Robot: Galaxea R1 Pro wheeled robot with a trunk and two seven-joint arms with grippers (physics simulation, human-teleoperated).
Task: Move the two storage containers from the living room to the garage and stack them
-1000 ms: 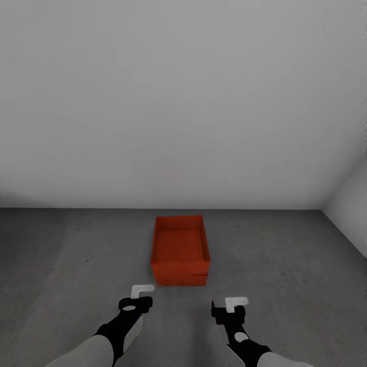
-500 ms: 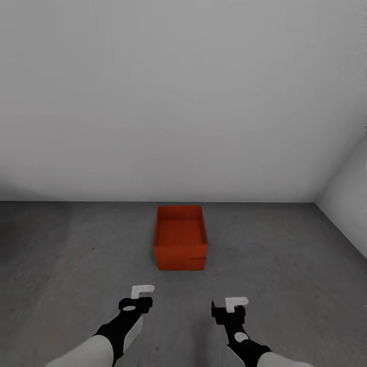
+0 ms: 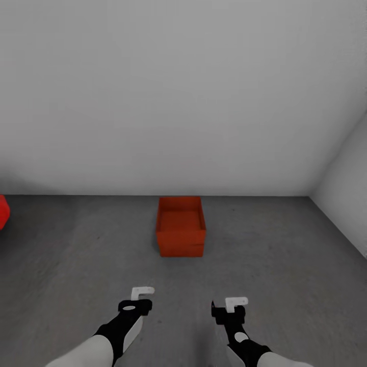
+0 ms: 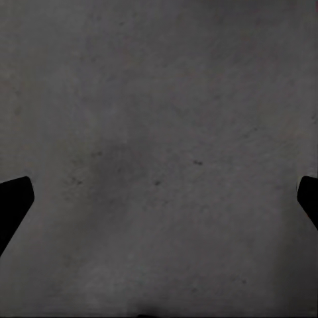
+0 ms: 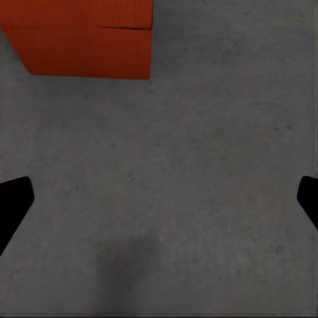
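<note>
Pulled back since a second ago: stacked storage containers (image 3: 181, 227) smaller on the floor (image 3: 76, 255) by the wall (image 3: 178, 92), both claws empty. Left claw (image 4: 159, 199) spread wide over concrete. Right claw (image 5: 159, 199) released too, containers (image 5: 86, 40) well beyond

Garage: rough grey concrete floor (image 3: 285, 265), bare grey-white walls (image 3: 183, 102).

Orange-red containers (image 3: 181, 227), plain-walled, on mottled dark grey floor (image 3: 285, 265); pale grey-white unpatterned walls (image 3: 178, 97); glossy red object (image 3: 3, 211) at the left edge; arms white with black forearms, black grippers carrying white brackets, fingertips (image 5: 13, 202) black
</note>
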